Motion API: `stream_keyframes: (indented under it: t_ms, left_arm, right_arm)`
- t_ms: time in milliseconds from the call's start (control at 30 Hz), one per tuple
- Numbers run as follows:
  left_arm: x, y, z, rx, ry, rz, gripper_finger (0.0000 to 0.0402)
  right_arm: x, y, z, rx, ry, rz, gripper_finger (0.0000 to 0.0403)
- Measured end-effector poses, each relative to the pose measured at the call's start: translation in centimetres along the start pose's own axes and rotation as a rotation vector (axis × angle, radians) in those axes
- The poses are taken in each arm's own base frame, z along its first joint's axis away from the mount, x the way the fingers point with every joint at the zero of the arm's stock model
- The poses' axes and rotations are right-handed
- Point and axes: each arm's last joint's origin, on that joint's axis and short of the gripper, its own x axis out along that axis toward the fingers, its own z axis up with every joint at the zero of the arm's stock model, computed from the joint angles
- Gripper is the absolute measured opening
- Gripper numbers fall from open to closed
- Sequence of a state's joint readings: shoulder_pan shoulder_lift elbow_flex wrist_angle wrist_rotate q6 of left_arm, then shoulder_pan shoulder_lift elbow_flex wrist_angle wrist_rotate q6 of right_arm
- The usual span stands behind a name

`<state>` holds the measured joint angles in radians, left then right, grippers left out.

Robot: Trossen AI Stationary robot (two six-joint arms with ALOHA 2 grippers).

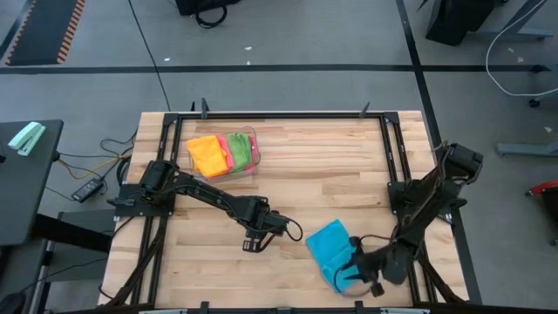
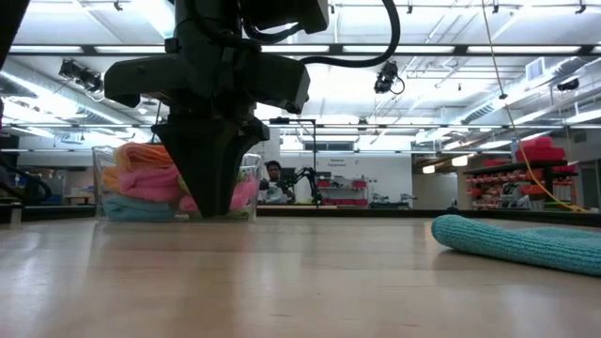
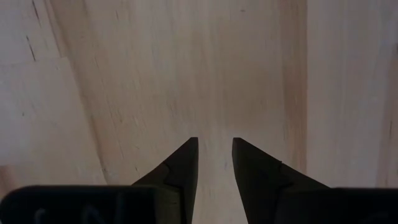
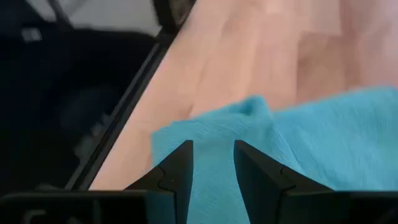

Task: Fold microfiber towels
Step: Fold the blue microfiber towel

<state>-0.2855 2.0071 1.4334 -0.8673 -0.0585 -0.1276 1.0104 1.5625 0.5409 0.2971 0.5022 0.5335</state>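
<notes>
Early going, I judge — one blue towel (image 1: pixel 331 251) lies rumpled under the right claw (image 1: pixel 352 281), slightly parted and gripping nothing; the left claw (image 1: pixel 253 245), likewise parted, hovers empty — others wait in the bin (image 1: pixel 253 153).

Fuzzy cloth blue towel (image 1: pixel 330 249) on smooth wood table (image 1: pixel 331 166).

Dark jointed arms (image 1: pixel 218 199); black cables

Towel (image 1: pixel 330 246) right of left end effector (image 1: pixel 251 239)
</notes>
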Motion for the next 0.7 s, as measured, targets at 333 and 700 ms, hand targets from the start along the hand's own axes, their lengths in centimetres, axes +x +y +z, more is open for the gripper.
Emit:
stream_keyframes:
  t_ms: [333, 700]
  left_arm:
    - [0.0, 0.0, 0.0, 0.008, -0.002, 0.0, 0.0107]
    - [0.0, 0.8, 0.1, 0.032, -0.001, 0.003, 0.0107]
  right_arm:
    - [3.0, 4.2, 3.9, -0.15, 0.541, -0.183, 0.0138]
    - [4.2, 7.4, 7.9, -0.222, 0.692, -0.226, 0.0258]
